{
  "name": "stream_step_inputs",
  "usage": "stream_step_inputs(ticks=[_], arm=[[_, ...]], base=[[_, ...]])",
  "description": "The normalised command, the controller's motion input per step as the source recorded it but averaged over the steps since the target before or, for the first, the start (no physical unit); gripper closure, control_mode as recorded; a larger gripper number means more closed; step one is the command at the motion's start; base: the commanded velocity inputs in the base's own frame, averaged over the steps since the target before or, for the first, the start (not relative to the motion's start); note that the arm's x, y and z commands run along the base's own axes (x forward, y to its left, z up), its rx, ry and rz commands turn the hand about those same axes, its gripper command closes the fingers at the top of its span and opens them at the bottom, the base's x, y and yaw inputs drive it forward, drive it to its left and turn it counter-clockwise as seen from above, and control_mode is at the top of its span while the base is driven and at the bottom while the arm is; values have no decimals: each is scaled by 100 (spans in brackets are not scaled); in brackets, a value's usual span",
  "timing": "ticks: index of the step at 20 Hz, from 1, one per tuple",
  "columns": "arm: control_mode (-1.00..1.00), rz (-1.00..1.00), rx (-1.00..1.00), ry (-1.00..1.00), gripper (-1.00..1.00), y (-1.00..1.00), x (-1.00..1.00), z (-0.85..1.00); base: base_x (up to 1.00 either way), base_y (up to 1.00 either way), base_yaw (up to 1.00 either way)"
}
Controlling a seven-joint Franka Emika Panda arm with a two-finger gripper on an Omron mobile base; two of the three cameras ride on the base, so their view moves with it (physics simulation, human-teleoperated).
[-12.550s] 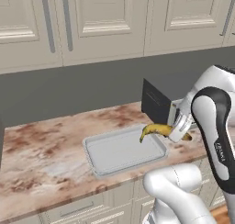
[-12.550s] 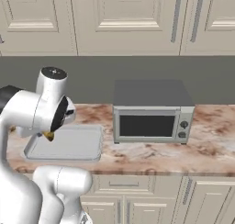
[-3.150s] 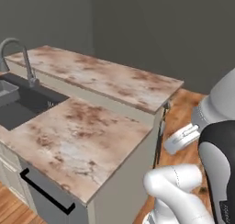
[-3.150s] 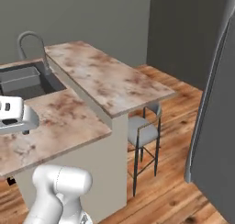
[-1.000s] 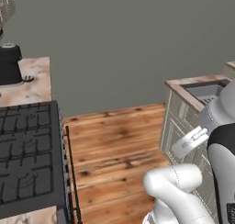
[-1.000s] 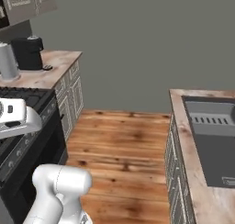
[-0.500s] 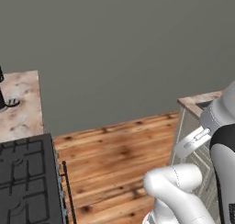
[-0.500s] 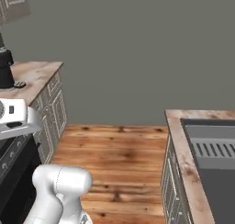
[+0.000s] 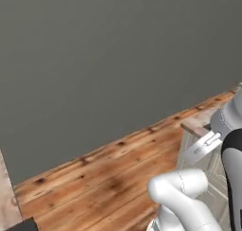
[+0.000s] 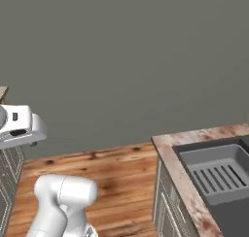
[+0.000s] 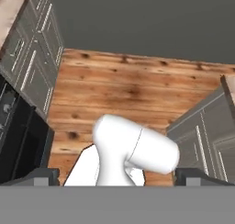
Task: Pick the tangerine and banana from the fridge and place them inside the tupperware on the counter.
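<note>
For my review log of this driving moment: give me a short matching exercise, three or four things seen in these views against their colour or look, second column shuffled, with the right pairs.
Things:
1. wall
2. floor
3. sink
4. island top

Looks:
A. pinkish-brown marbled stone
B. warm brown wooden planks
C. plain flat dark grey
D. grey basin with a ribbed bottom

Pairs: 1-C, 2-B, 3-D, 4-A

Sink (image 10: 219, 175) cut by right frame edge
</note>
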Motion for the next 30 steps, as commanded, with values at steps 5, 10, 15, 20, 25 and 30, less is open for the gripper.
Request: stream_step_inputs(ticks=[5,10,15,20,25,30], arm=[[100,0,0,0,-100,0,0,0],[100,0,0,0,-100,0,0,0],[100,0,0,0,-100,0,0,0],[100,0,0,0,-100,0,0,0],[100,0,0,0,-100,0,0,0],[100,0,0,0,-100,0,0,0]], base=[[100,8,-76],[100,28,-80],[100,61,-64],[100,100,-42],[100,80,-50],[100,65,-67]])
